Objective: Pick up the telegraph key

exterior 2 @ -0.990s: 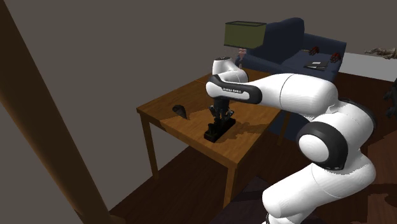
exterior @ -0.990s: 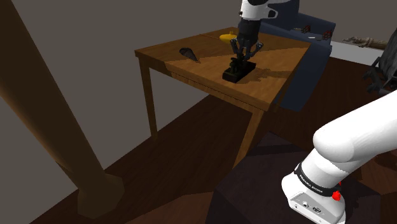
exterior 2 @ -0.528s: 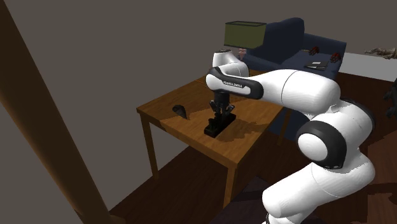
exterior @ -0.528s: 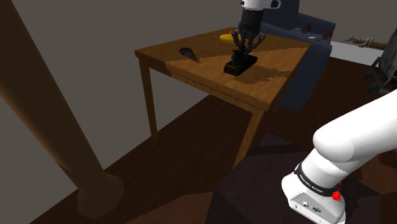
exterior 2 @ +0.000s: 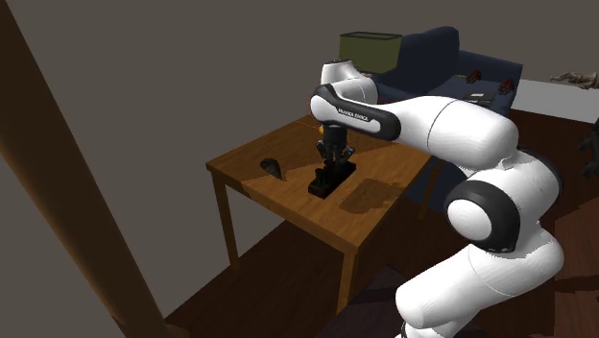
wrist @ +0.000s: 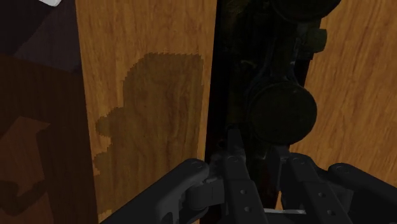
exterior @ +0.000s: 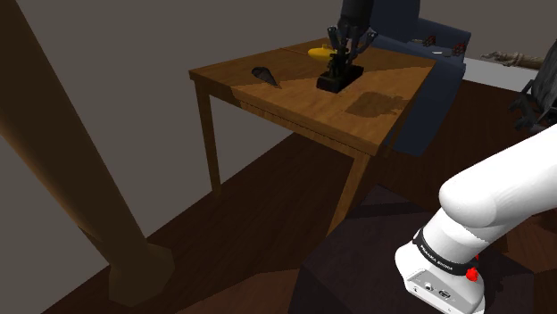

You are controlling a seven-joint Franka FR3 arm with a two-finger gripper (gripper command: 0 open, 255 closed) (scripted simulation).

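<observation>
Since half a sec earlier I had climbed, and the black, knobbed telegraph key on its oblong base (wrist: 280,108) had come up w/ me. It hung clear of the brown wooden table (exterior: 295,100), its shadow (exterior: 375,103) lying off to one side on the top rather than under it.

My gripper (wrist: 261,167) was closed on the key, the two black fingers (wrist: 236,184) clasping its upper fittings, not the base. That was the worry. The grip sat high, and as far as I could judge toward one end, so the long base hung below and ahead of me. I couldn't tell whether it hung level. Those fittings looked round and narrow, i.e. prob. little contact area. A jerk or fast swing could have let the key pivot btwn the pads or slip out, dropping it back onto the wood.

Further out, a flat yellow thing (exterior: 318,53) lay on the table just beyond the key; a low sideways move could have clipped it. A small dark wedge-shaped object (exterior: 265,75) lay well apart, so low risk.

Past the table stood a dark blue sofa (exterior 2: 446,53) and an olive box-shaped lampshade (exterior 2: 369,50). A tall lift drifting that way might have met the shade.
</observation>
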